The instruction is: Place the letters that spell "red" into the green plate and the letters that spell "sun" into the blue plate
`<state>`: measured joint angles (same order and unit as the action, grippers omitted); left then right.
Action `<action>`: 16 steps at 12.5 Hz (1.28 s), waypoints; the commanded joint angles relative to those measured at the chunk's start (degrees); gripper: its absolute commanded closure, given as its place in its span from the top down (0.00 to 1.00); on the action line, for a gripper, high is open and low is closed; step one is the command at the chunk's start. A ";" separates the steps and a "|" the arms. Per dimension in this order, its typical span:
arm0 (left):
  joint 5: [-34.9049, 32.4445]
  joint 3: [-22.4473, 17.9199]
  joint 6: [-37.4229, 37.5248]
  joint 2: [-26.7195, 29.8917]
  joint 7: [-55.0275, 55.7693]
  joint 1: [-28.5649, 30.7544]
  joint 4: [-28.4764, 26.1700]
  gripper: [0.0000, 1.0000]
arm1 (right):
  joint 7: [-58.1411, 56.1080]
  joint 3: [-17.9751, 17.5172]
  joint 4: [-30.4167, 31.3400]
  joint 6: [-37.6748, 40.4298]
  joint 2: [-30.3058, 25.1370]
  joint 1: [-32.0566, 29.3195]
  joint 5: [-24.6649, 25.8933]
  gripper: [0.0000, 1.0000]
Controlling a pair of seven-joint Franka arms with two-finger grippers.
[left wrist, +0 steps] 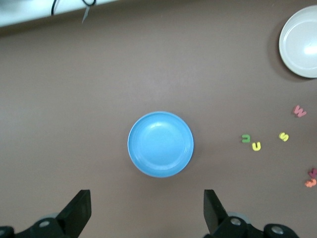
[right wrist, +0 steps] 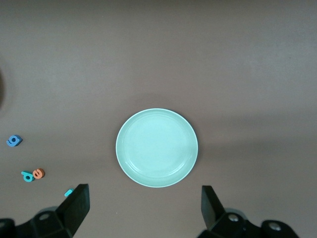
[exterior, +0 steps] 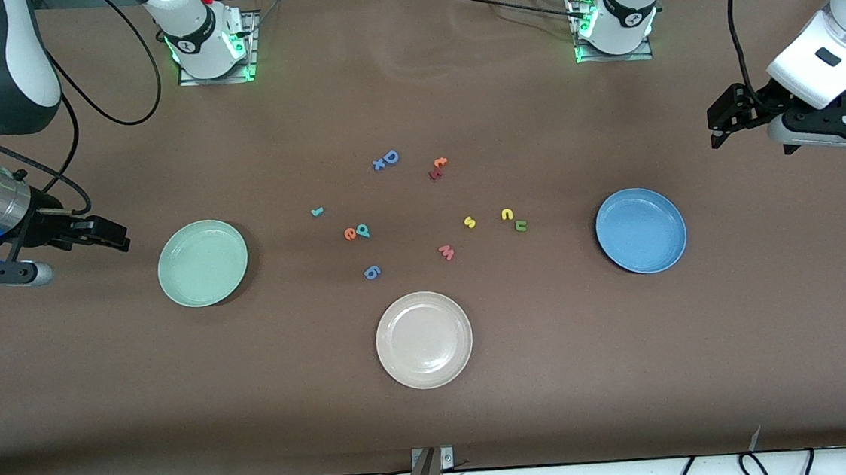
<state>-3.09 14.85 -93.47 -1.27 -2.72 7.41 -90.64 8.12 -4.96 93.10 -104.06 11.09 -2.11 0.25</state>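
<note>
Nothing sorted yet, folks: the green plate [exterior: 202,263] sits bare at the right arm's end of the worktop [exterior: 435,387], and the blue plate [exterior: 641,230] is just as bare at the left arm's end. A dozen pieces lie between them, including the teal "r" [exterior: 317,212] alone, the orange "e" [exterior: 349,234] touching the teal "d" [exterior: 363,231], then the yellow "s" [exterior: 469,222], the yellow "n" [exterior: 506,214] and the olive-green "u" [exterior: 520,224] close together nearer the blue plate. The right gripper [exterior: 102,234] hangs beside the green plate, jaws spread wide and holding nothing; the left gripper [exterior: 730,116] hovers up by the blue plate, equally wide and empty. Every letter is still to be moved.
</note>
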 commanded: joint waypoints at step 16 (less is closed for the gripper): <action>2.65 -0.17 4.17 0.12 3.95 1.11 1.08 1.00 | 0.23 0.65 0.68 0.44 -0.02 -0.44 -0.16 1.00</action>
<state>-1.59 14.65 -90.67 -1.27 0.91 8.22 -90.58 8.14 -4.20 93.15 -103.95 11.40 -2.19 0.26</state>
